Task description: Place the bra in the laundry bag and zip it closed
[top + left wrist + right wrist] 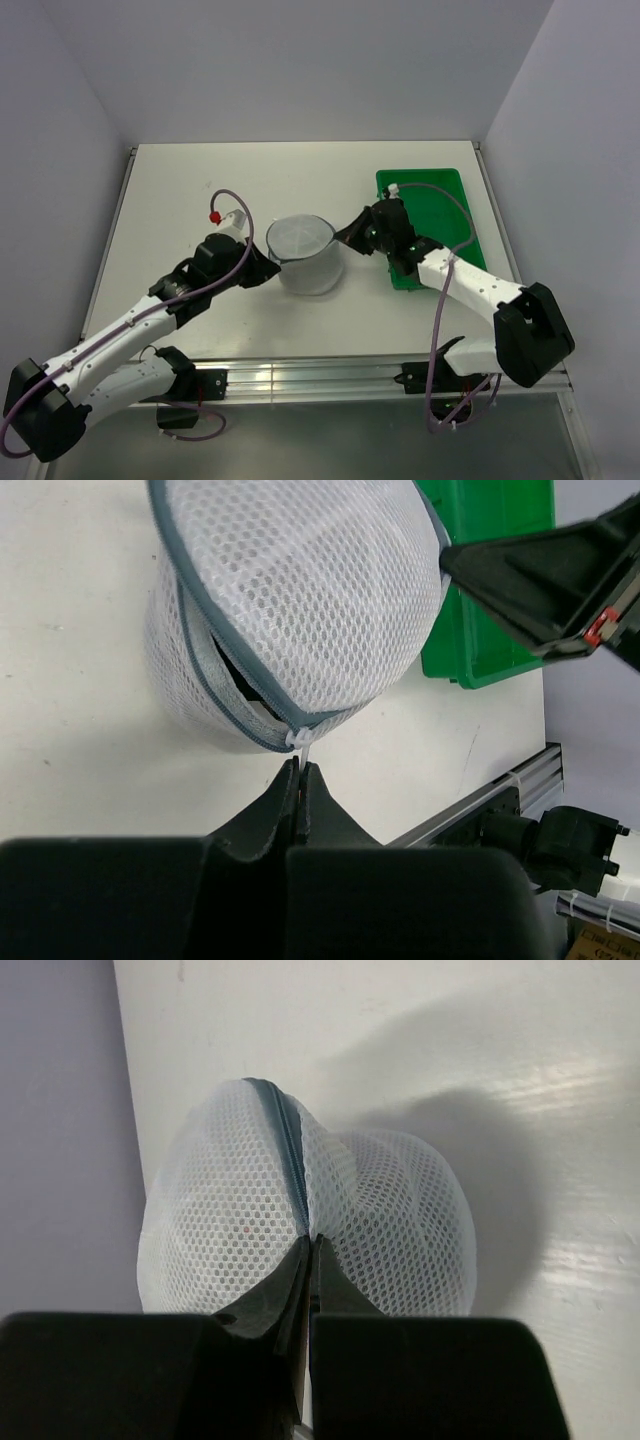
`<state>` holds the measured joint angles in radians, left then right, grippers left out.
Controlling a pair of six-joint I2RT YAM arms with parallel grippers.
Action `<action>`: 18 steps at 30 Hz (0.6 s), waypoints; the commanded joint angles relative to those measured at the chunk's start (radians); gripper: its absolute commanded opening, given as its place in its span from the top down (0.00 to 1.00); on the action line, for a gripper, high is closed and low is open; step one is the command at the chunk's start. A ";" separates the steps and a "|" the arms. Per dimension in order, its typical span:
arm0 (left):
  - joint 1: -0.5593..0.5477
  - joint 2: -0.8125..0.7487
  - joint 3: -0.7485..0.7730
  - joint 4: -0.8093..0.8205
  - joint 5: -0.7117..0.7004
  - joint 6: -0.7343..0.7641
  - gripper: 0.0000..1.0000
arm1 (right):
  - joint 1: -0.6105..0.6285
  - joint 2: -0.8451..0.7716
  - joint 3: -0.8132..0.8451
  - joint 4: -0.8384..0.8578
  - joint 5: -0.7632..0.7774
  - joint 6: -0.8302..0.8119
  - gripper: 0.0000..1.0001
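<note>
Laundry bag (300, 590) part-unzipped, perhaps bra (232, 672) inside

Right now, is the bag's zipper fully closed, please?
Partly open: the zipper on the bag gapes beside its slider, dark inside showing.

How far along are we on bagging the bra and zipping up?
Done: dark fabric, apparently the bra, shows inside the laundry bag. In hand: the left gripper pinches the zipper pull while the right gripper clamps the bag's seam. Left: a gap beside the pull is open, so the zipping isn't finished.
</note>
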<state>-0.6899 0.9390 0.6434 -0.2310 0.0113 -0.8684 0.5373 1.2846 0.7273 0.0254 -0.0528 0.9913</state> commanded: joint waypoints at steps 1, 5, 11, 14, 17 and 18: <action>0.023 -0.049 0.002 -0.093 -0.011 0.045 1.00 | -0.042 0.059 0.138 -0.057 0.058 -0.124 1.00; 0.023 -0.028 0.009 -0.044 0.061 0.043 1.00 | -0.028 0.091 0.233 -0.137 0.033 -0.154 0.75; -0.023 0.029 0.009 0.073 0.131 0.043 1.00 | -0.019 -0.006 0.215 -0.228 0.051 -0.135 0.39; -0.072 0.096 0.030 0.117 0.131 0.037 1.00 | -0.019 -0.080 0.182 -0.258 0.051 -0.114 0.36; -0.109 0.145 0.045 0.177 0.150 0.017 1.00 | 0.001 -0.166 0.097 -0.222 -0.027 -0.036 0.36; -0.115 0.164 0.048 0.189 0.153 0.016 1.00 | 0.013 -0.183 0.078 -0.213 -0.028 -0.020 0.36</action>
<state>-0.7807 1.0710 0.6468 -0.1455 0.1314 -0.8532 0.5274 1.1748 0.8631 -0.1925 -0.0463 0.9039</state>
